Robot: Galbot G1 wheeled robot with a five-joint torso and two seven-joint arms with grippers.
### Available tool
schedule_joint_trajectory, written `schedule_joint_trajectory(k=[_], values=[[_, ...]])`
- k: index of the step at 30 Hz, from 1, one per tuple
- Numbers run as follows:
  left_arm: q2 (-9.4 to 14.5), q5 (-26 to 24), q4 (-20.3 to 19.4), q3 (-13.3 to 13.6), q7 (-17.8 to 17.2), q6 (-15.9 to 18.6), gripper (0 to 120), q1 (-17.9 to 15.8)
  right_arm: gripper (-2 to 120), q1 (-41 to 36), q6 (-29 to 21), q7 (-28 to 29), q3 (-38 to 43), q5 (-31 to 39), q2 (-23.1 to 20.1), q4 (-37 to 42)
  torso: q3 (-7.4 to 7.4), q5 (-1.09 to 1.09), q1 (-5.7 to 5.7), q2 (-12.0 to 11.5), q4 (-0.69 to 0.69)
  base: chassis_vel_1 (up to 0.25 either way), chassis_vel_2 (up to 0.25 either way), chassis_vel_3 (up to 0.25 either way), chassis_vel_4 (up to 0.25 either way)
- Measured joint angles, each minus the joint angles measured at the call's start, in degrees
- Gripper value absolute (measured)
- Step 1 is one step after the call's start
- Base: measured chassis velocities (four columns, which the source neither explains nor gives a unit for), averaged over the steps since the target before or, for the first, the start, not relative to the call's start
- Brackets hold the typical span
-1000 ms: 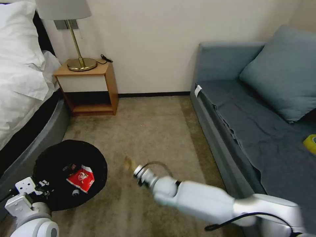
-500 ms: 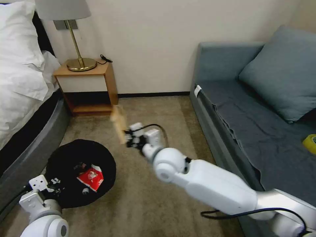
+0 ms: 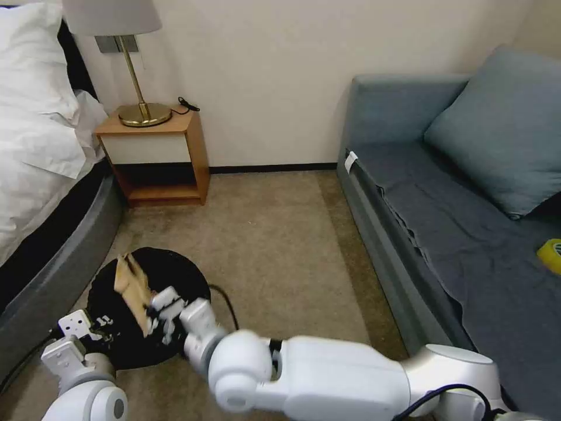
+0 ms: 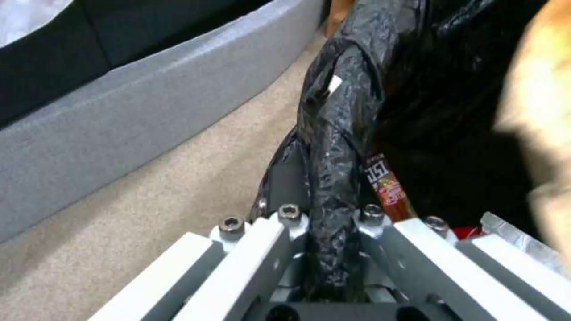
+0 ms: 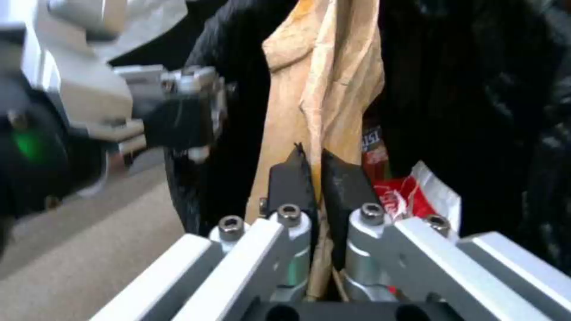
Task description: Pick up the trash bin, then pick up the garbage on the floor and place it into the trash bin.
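The trash bin [image 3: 181,280], lined with a crinkly black bag, is at the lower left by the bed. My left gripper [image 3: 96,326] is shut on its near rim; the left wrist view shows the bag's rim [image 4: 336,147] pinched between the jaws of the left gripper [image 4: 330,223]. My right gripper [image 3: 156,313] is over the bin's mouth, shut on a crumpled tan paper wrapper [image 3: 130,285] that sticks up from it. Seen from the right wrist, the right gripper [image 5: 318,176] clamps the tan wrapper [image 5: 324,84]. Below it, a red snack packet [image 5: 410,196] lies inside the bin [image 5: 476,98].
A bed [image 3: 41,146] with a grey base borders the left. A wooden nightstand [image 3: 160,155] with a brass lamp [image 3: 140,114] stands at the wall. A grey sofa [image 3: 444,216] runs along the right, with a yellow tape roll [image 3: 550,255] on it. Open beige carpet [image 3: 269,234] lies between.
My right arm has swung left from mid-carpet, carrying the tan wrapper up and then down over the bin. The bin and left gripper have shifted slightly right.
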Motion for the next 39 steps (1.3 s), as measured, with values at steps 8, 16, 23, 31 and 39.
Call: schedule_joint_trajectory(k=[8, 16, 23, 31, 39], values=[[-0.4, 0.0, 0.0, 0.8, -0.1, 0.2, 2, -0.1, 37, 0.5, -0.4, -0.3, 1.3, -1.9, -1.0, -0.5, 0.0, 0.0, 0.0, 0.0, -0.01, 0.0, 0.0, 0.0, 0.0], [-0.5, -2.4, -0.1, 1.3, -1.5, 1.0, 2, -0.2, 64, 0.0, -0.4, -0.2, 3.4, -2.7, -2.6, 0.2, 0.0, 0.01, 0.0, 0.0, -0.01, 0.0, 0.0, 0.0, 0.0], [0.1, -17.6, -0.3, 1.6, -11.5, 4.7, 2, -0.8, 88, -0.6, -0.1, 0.1, 7.3, -3.1, -4.2, 2.1, 0.0, 0.01, 0.0, 0.0, -0.01, 0.0, 0.0, 0.0, 0.0], [1.4, -32.4, 5.3, 0.5, -19.9, 6.7, 2, -2.8, 100, -2.4, 0.8, 0.3, 10.4, -4.3, -6.2, 3.5, 0.0, 0.01, 0.0, 0.0, 0.0, 0.0, 0.0, 0.0, 0.0], [1.7, -32.3, 10.1, 0.2, -19.7, 6.0, 2, -3.8, 100, -3.5, 1.1, 0.3, 11.2, -5.4, -6.9, 3.7, -0.01, 0.06, 0.0, 0.0, 0.0, 0.0, 0.0, 0.0, 0.0]])
